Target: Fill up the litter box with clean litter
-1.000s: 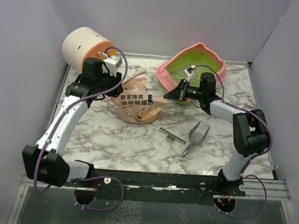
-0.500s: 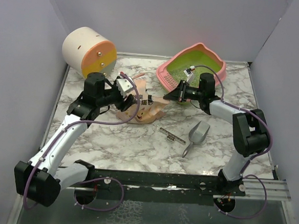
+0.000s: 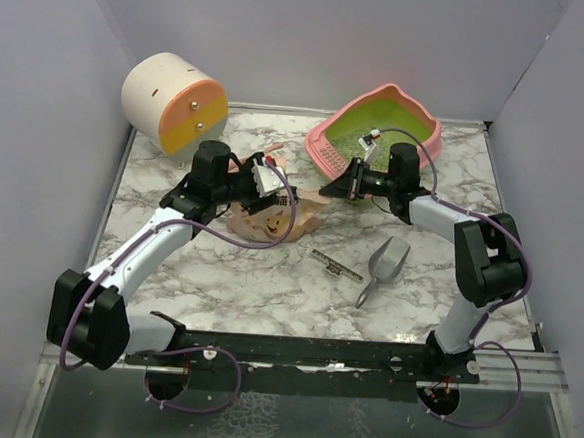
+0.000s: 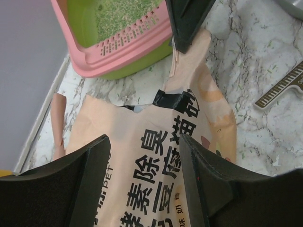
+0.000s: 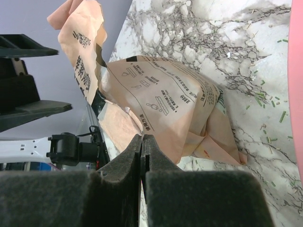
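While my right gripper [image 5: 142,140] is clamped on just a corner flap of the bag [image 4: 156,179], my left gripper [image 4: 144,142] hangs over it with jaws spread, holding nothing.
Risks: the thin corner pinch may slip or rip the paper on a lift. The bag's torn, taped top edge points at the litter box [image 4: 132,45], so a bad tilt could dump grains onto the table [image 3: 218,274], where a few stray grains [image 5: 259,101] lie. My left jaws may catch only one loose layer. The box sits back right, just past the bag, with litter [image 4: 123,14] on its green floor. My left arm reaches forward and right, wrist low over the bag; my right arm bends back, then left across the box front, fingers pointing left.
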Tool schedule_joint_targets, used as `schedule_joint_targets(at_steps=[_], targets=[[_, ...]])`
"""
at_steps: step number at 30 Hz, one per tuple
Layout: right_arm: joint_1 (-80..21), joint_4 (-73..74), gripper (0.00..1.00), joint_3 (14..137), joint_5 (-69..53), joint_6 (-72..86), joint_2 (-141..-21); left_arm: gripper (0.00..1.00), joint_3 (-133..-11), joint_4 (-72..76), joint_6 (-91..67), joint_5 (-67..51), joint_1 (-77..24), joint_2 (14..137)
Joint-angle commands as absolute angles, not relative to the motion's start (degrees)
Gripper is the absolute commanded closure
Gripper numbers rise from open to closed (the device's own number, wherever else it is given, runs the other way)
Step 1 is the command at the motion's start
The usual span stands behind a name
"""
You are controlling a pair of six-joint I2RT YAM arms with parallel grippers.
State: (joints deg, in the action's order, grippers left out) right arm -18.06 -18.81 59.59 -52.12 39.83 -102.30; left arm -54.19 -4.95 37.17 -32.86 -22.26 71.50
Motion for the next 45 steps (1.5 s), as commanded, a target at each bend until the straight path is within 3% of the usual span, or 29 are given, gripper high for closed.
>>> schedule_joint_targets(at_steps=[1,5,7,10,13,17,18,20,22,24,33,41,45], targets=[[-18.9,-17.2,0.99,59.5,-52.7,38.4,-100.5,0.36,-55.4,-5.8,41.5,-35.8,-22.7,73.3],[-18.9,-17.0,0.99,59.7,-52.9,38.3,-100.6,0.34,-56.2,-9.4,43.0,-37.8,-22.7,75.2],[-18.9,-17.1,0.99,59.8,-53.0,38.2,-100.5,0.22,-56.4,-10.1,43.2,-38.1,-22.7,76.3],[-19.0,-16.7,0.99,59.9,-53.1,37.9,-100.4,0.22,-58.1,-13.3,44.5,-39.4,-22.7,79.3],[-19.0,-16.4,0.99,60.0,-53.2,37.5,-100.2,0.32,-59.5,-17.6,46.0,-39.1,-23.3,81.7],[-18.9,-15.0,0.99,60.8,-54.3,35.8,-100.2,0.63,-58.8,-19.7,48.2,-36.5,-23.6,82.2],[-18.9,-13.6,0.96,61.6,-54.6,34.8,-100.2,0.72,-58.7,-19.9,48.2,-36.0,-23.6,81.9],[-18.9,-11.0,0.68,62.6,-55.4,31.9,-99.6,0.96,-58.3,-19.9,48.8,-34.6,-23.6,80.8],[-19.0,-8.2,0.40,63.2,-55.4,28.0,-98.0,1.00,-57.5,-19.6,49.3,-33.7,-23.6,79.3],[-19.1,-4.5,0.33,63.0,-53.2,22.1,-95.6,1.00,-57.2,-19.6,49.2,-33.8,-23.6,77.5],[-23.9,-11.3,0.31,52.7,-44.4,-6.8,-83.5,1.00,-59.6,-20.3,47.3,-36.5,-23.6,76.9],[-28.9,-9.7,0.33,54.9,-37.2,-16.7,-86.6,1.00,-59.7,-19.0,47.0,-37.6,-23.6,77.3],[-29.7,-3.8,0.41,59.6,-36.2,-19.5,-91.3,1.00,-59.3,-18.4,47.0,-37.2,-23.6,77.2]])
